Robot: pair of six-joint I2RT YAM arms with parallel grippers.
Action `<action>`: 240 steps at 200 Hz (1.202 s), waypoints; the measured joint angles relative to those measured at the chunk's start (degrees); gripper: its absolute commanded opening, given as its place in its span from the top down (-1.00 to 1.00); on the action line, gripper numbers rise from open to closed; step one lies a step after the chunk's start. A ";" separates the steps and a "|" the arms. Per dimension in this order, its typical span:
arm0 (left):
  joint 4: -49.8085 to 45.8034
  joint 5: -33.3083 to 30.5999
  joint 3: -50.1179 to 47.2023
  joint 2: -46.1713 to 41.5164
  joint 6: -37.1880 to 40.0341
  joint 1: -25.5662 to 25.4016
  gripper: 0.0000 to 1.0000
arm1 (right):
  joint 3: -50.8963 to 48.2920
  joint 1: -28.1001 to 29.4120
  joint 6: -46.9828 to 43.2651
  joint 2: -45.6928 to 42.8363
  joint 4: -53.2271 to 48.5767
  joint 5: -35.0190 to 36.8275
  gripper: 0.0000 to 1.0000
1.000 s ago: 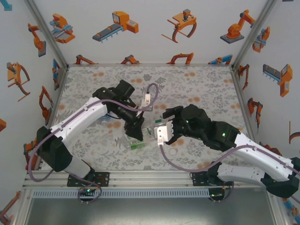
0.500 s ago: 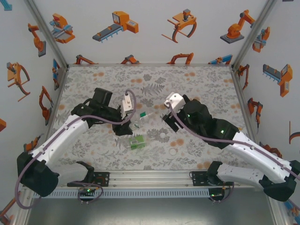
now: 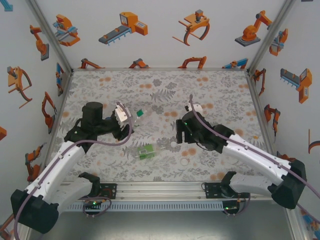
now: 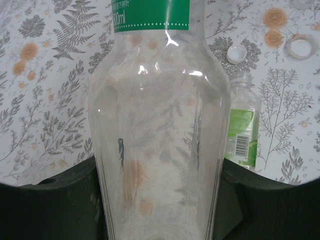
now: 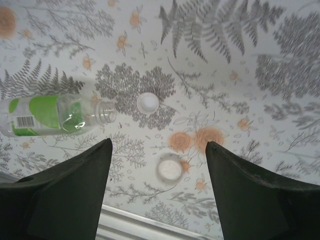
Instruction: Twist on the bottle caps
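Note:
My left gripper [image 4: 160,172] is shut on a clear bottle [image 4: 160,115] with a green band near its top; the same bottle [image 3: 136,118] points up and to the right from the gripper [image 3: 127,123]. A green-labelled bottle [image 3: 146,151] lies uncapped on the table, its mouth [image 5: 106,113] toward the caps. Two white caps lie close by: one [image 5: 148,103] right next to that mouth, the other [image 5: 170,169] nearer the front rail. My right gripper [image 5: 157,145] hangs open above them, holding nothing. The blue-labelled bottle is hidden.
The table [image 3: 220,95] has a grey floral cover with orange dots. A metal rail [image 3: 160,186] runs along the near edge, just below the caps. In the left wrist view the lying bottle [image 4: 242,135] and both caps [image 4: 236,53] [image 4: 301,47] sit to the right.
My left arm has drawn back to the left, carrying its bottle away from the lying one. My right arm has swung its gripper down over the two caps, jaws open.

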 measured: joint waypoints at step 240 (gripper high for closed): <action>2.29 -9.49 -2.23 -4.90 -0.92 -1.64 0.27 | -10.60 2.16 15.80 16.85 0.98 -11.54 0.06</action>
